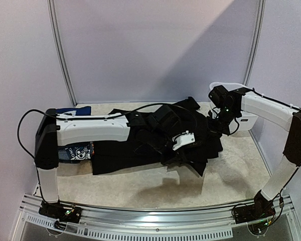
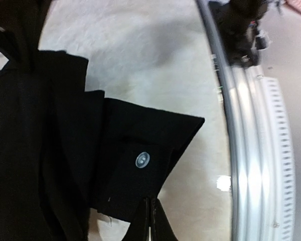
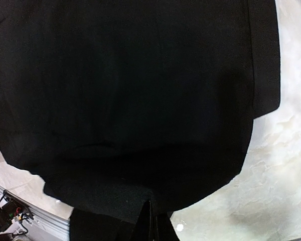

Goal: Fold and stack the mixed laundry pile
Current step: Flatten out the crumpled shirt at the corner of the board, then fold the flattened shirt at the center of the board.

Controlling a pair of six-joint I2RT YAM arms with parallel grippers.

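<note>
You had one black garment spread mid-table, with the left gripper and right gripper each pinched shut on its cloth. One cartoon-print garment and one navy garment lay far left. The table was beige, the walls lilac.

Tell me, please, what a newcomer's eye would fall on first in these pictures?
The large black cloth garment sprawls across the middle of the pale table. The left gripper pinches its cuff near a pale round button; the right gripper is shut on another part. A blue cartoon-print cloth peeks out at its left end.
</note>
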